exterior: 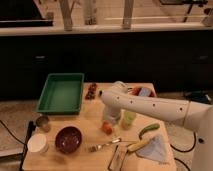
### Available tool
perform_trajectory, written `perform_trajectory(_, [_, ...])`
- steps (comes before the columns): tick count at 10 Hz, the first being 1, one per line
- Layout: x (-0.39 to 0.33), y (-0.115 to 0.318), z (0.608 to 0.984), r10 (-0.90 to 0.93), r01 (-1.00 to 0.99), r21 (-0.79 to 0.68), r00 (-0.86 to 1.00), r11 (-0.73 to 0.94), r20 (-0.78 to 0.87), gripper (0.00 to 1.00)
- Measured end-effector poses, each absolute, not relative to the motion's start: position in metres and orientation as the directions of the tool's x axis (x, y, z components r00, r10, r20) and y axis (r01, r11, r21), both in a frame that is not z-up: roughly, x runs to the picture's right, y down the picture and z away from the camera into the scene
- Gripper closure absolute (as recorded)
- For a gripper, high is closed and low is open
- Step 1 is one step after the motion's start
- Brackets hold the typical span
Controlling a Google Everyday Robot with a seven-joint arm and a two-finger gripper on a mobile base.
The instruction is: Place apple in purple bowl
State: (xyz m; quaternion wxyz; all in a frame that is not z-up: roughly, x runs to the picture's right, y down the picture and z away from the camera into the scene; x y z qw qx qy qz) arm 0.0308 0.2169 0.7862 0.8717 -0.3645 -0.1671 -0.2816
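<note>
The apple [107,128] is a small orange-red fruit on the wooden table [85,116], near the middle. My gripper [109,120] hangs from the white arm [150,106] that reaches in from the right. It points down right over the apple. The purple bowl [68,139] is dark maroon and glossy. It stands empty at the front left, a short way left of the apple.
A green tray [62,93] lies at the back left, with a dark red berry cluster [91,91] beside it. A metal cup [42,122] and a white cup [38,144] stand left of the bowl. A fork [105,145], a green vegetable [149,130], a yellow-green cup [129,118] and a cloth [156,149] lie to the right.
</note>
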Motion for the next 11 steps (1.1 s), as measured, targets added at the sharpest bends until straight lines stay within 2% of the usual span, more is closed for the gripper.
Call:
perform_trajectory(6, [0.036,0.221,0.798,-0.359,0.609,-0.552,0.788,0.570,0.500,0.22])
perform_trajectory(7, [0.038,0.222,0.800,-0.358,0.607,-0.554,0.790,0.570,0.498,0.30])
perform_trajectory(11, [0.038,0.226,0.805,-0.358,0.605,-0.554,0.792,0.572,0.494,0.70])
